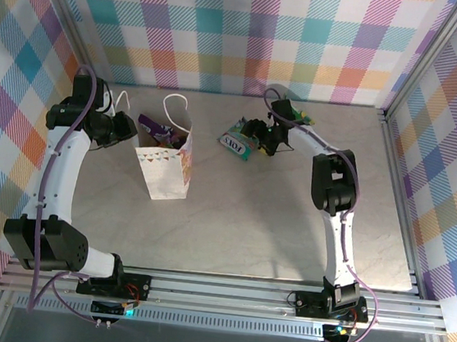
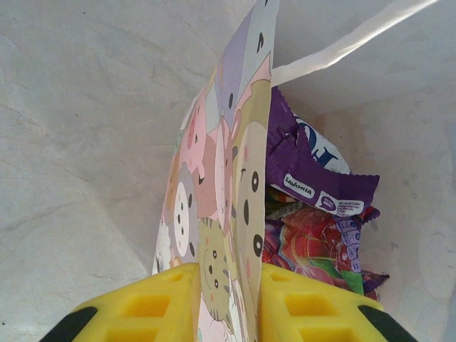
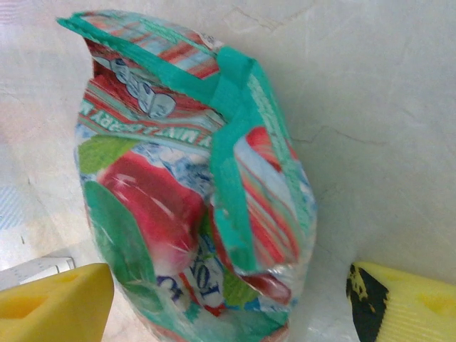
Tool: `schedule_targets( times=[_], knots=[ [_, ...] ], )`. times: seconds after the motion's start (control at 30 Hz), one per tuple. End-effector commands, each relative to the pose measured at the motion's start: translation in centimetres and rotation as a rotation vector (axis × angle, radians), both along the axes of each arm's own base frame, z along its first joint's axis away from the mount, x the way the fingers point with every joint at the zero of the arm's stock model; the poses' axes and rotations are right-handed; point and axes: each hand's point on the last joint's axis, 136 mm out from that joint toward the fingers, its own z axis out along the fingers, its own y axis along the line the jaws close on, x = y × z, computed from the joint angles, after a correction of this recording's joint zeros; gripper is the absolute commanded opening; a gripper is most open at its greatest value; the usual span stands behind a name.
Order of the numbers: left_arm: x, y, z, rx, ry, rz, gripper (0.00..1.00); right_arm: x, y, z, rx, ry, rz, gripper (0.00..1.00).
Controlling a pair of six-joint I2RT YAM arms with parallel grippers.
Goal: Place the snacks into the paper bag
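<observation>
The paper bag (image 1: 165, 168) stands upright left of centre, mouth open. My left gripper (image 1: 134, 133) is part open around its left wall; in the left wrist view the yellow fingers (image 2: 146, 306) are either side of the animal-print wall (image 2: 214, 178). Inside the bag lie a purple packet (image 2: 313, 178) and a red-pink packet (image 2: 313, 246). A teal FOX'S packet (image 1: 236, 145) lies on the table to the bag's right. My right gripper (image 1: 259, 137) is open around it, the teal packet (image 3: 192, 206) sitting between the spread fingers (image 3: 50, 303). Another green packet (image 1: 305, 115) peeks out behind the right arm.
Plaid walls close in the back and both sides, with metal posts at the corners (image 1: 428, 53). The bag's white cord handles (image 1: 178, 103) stick up toward the back. An aluminium rail (image 1: 223, 290) runs along the near table edge.
</observation>
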Motion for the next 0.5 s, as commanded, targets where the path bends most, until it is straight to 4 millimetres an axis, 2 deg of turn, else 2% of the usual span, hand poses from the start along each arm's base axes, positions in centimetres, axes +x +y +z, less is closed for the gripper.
schedule_targets(
  times=[0.0,0.2,0.47],
  knots=[
    [0.6,0.3,0.5,0.032,-0.021,-0.005,0.25,0.0,0.6,-0.4,-0.001,0.019,0.025,0.84],
    [0.7,0.4,0.3,0.038,-0.015,-0.003,0.25,-0.2,0.6,-1.4,-0.026,0.044,0.025,0.78],
    [1.0,0.4,-0.2,0.031,-0.005,-0.003,0.25,-0.5,0.4,-1.6,-0.048,0.056,0.03,0.54]
  ],
)
